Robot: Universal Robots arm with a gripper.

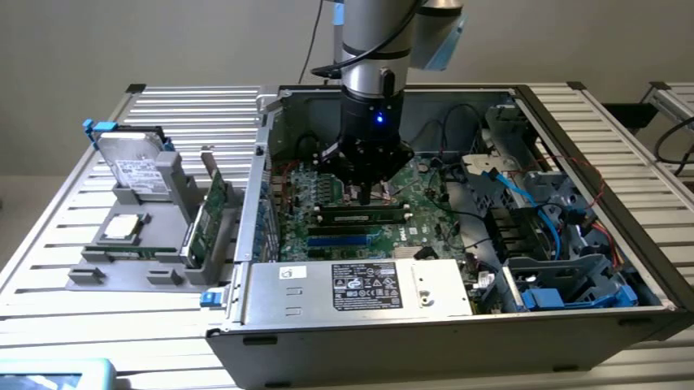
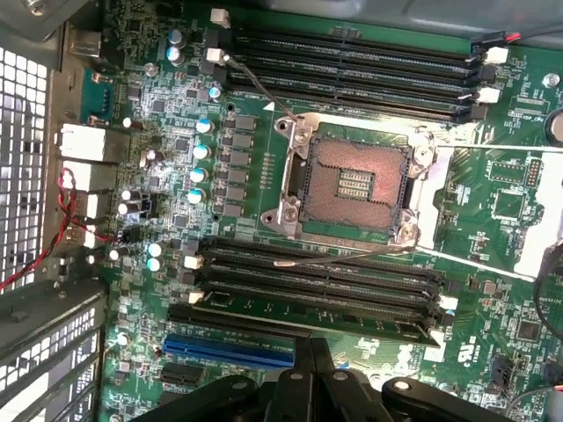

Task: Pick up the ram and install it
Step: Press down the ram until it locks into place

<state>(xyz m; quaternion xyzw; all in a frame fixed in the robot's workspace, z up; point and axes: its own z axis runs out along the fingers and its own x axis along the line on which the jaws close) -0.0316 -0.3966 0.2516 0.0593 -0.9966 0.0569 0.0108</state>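
Note:
The ram [image 1: 363,216] is a thin green stick with dark chips. It lies along one of the black memory slots on the motherboard [image 1: 304,236] inside the open computer case. In the wrist view the ram [image 2: 334,313] sits in the slot nearest my fingers, below the bare CPU socket [image 2: 352,180]. My gripper [image 1: 366,197] hangs straight down over the middle of the stick, shut, with nothing between its fingers. Its tips [image 2: 312,352] are at the stick's top edge; I cannot tell whether they touch it.
A grey power supply [image 1: 369,284] runs along the case's near wall. Blue cables [image 1: 509,195] and a drive cage [image 1: 564,284] crowd the exterior view's right. Outside the case, a grey holder carries a hard drive [image 1: 136,166], a chip [image 1: 119,229] and an upright green expansion card [image 1: 214,213].

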